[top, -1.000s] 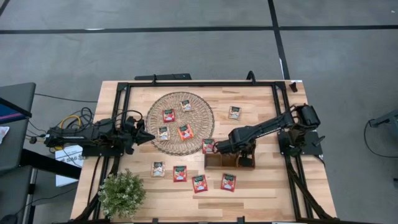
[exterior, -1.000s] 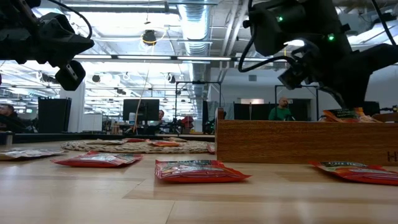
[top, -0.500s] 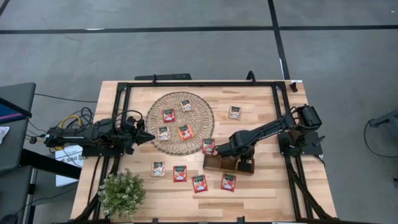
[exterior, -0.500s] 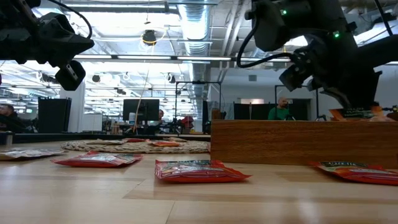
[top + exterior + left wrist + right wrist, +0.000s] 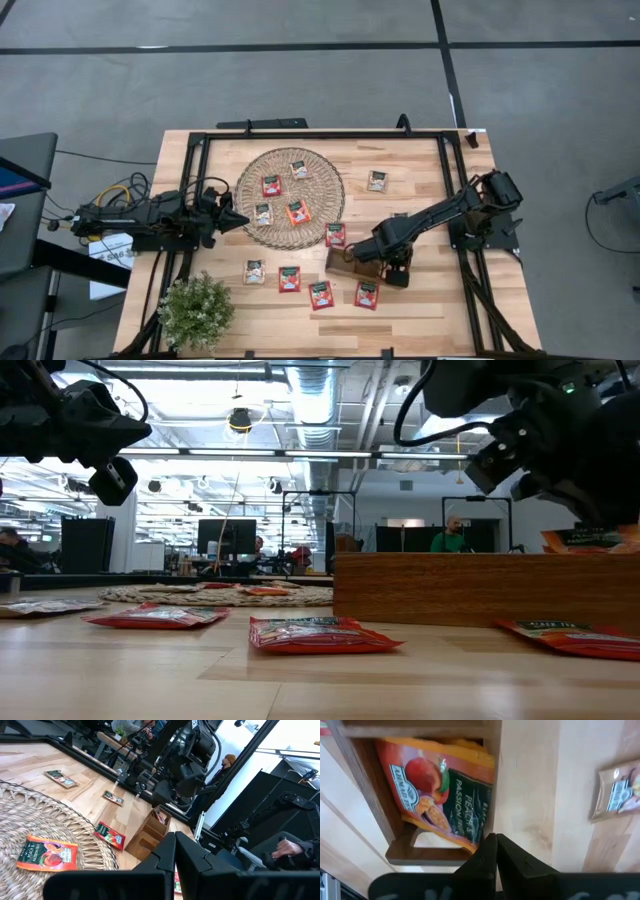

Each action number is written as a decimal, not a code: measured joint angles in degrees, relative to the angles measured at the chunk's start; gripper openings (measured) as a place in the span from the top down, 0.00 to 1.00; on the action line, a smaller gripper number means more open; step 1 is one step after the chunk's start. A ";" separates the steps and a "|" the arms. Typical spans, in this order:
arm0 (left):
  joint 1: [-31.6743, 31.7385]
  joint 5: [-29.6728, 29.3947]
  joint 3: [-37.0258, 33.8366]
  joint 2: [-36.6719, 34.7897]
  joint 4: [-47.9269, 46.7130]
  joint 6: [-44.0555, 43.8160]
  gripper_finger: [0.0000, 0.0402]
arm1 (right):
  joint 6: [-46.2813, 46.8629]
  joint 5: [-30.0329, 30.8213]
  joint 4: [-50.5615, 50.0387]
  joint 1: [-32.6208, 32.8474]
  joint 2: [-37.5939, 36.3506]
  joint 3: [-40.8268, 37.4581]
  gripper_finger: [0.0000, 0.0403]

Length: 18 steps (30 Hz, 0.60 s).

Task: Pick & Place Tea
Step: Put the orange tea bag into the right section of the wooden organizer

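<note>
Right gripper (image 5: 352, 257), jaws closed and empty, sits over wooden tray (image 5: 366, 264), which has slid nearer the front edge since a second ago; orange tea sachets lie in its end compartment; other sachets (image 5: 289, 279) scattered; left gripper (image 5: 238, 221) shut beside wicker mat (image 5: 322, 190), unmoved.

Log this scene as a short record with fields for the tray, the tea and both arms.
tray: wooden tray on table, orange peach sachets inside an end compartment
mat: wicker mat holding four tea sachets
loose tea: four sachets in a row in front of the tray, others scattered
right gripper: fingers shut, over tray
left gripper: fingers shut, at mat's edge
</note>
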 joint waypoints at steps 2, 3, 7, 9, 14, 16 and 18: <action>0.00 0.00 -0.01 0.00 0.00 0.30 1.00 | 0.55 0.19 -0.14 0.64 0.00 0.00 1.00; 0.02 -0.01 -0.01 0.00 -0.01 0.93 1.00 | 0.99 0.41 -0.26 0.91 0.00 0.06 1.00; 0.00 -0.31 0.00 0.00 -0.01 2.91 1.00 | 2.84 2.43 -0.82 1.87 0.00 2.71 1.00; 0.00 -0.85 0.00 0.00 -0.09 2.93 1.00 | 3.40 3.39 -1.95 2.28 0.00 5.06 1.00; 0.01 -1.07 0.00 0.00 -0.12 2.89 1.00 | 3.48 5.80 -5.78 3.46 0.00 11.33 1.00; 0.01 -1.07 0.00 0.00 -0.11 2.89 1.00 | 3.48 6.34 -6.55 3.62 0.00 13.02 1.00; 0.02 -1.07 0.00 0.00 -0.10 2.86 1.00 | 3.49 6.23 -6.51 3.91 0.00 14.08 1.00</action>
